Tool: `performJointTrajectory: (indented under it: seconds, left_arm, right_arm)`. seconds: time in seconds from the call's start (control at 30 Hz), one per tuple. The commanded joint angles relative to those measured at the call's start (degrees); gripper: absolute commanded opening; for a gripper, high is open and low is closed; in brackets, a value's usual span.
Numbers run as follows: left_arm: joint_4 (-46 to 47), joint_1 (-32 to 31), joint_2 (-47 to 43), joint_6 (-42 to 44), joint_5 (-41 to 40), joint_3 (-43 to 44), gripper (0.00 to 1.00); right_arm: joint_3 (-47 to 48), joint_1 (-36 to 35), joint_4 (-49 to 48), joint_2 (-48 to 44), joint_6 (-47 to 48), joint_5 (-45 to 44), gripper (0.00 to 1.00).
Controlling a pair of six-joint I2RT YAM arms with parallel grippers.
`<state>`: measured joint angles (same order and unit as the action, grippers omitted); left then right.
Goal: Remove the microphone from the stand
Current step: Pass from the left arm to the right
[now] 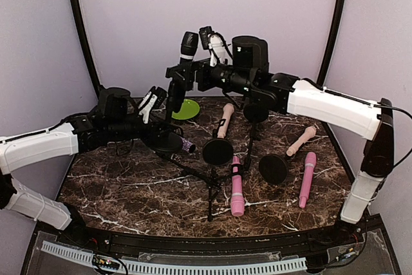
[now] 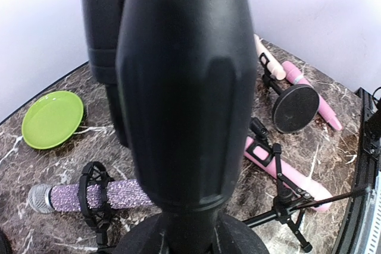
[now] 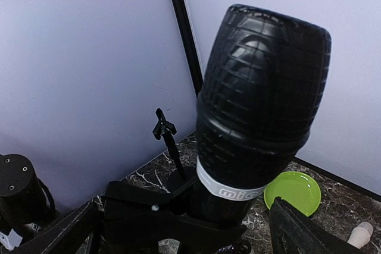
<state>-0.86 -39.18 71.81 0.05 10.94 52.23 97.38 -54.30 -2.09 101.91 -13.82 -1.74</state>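
The right gripper (image 1: 212,43) is wide open and holds nothing. The black microphone (image 3: 259,99) stands right in front of it, fat round head up. One of the fingers (image 3: 294,230) sits low on each side of it. I cannot see them touching it.

The left gripper (image 1: 152,101) is pinched narrow. It looks like it is holding the lower part of the tall stand (image 1: 172,98). But a big black shape fills its own camera, so I am not fully sure. The microphone sits upright in the clip (image 1: 181,72) at the top of that stand, so it is not out yet.

What could go wrong? The head is round and bumpy, so I think a squeeze there could slip off. If the fingers close too low, they could grab the clip too, and then the microphone will not come free. If the clip is tight, a pull could lift or tip the whole stand, more so if the left grip is weak. A falling stand would land on the things lying on the table (image 1: 129,185).

The green plate (image 2: 52,118) behind the stand has nothing in it. A sparkly purple microphone (image 2: 110,196) lies in a black holder (image 2: 94,197). A pink microphone (image 1: 237,188) is clipped to a small tripod (image 2: 284,203).
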Motion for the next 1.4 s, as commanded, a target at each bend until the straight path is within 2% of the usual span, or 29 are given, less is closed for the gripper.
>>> performJointTrajectory:
  seconds: [0.0, 0.17, 0.3, 0.57, 0.73, 0.8, 1.03, 1.2, 1.37]
  left_arm:
    - [8.76, -0.28, -4.06, 2.42, 8.47, -0.48, 0.00]
    - [9.73, -0.35, -4.12, 3.19, 14.30, -0.51, 0.00]
    - [9.45, -0.50, -3.48, 3.72, 18.23, -0.02, 0.00]
    - [9.02, -1.46, -3.27, 5.50, 24.22, 0.37, 0.00]
    - [7.51, -1.79, -2.37, 6.19, 26.33, 1.24, 0.00]
    - [6.59, -1.96, -1.63, 6.41, 27.21, 1.88, 0.00]
    - [5.93, -2.16, -1.14, 6.71, 27.11, 2.26, 0.00]
    - [6.42, -2.15, -1.76, 6.46, 25.04, 1.82, 0.00]
    - [5.80, -2.16, -2.49, 7.57, 19.98, 1.32, 0.00]
  right_arm:
    - [-4.42, 3.23, -7.40, -6.45, -2.70, 7.38, 0.98]
    - [-8.06, 6.13, -11.40, -9.01, -4.80, 15.54, 0.99]
    - [-6.95, 6.40, -11.54, -9.03, -1.15, 25.99, 0.99]
    - [-5.51, 7.73, -9.02, -8.83, 1.15, 25.50, 0.99]
    - [-6.22, 8.16, -12.32, -8.85, 1.09, 33.64, 0.97]
    - [-6.12, 8.21, -14.14, -8.60, 0.78, 37.95, 0.93]
    - [-4.77, 8.26, -17.01, -7.04, -1.50, 47.80, 0.68]
    - [-6.52, 8.42, -18.72, -7.78, -2.83, 47.98, 0.51]
    - [-7.72, 7.93, -17.72, -8.44, -2.21, 43.69, 0.32]
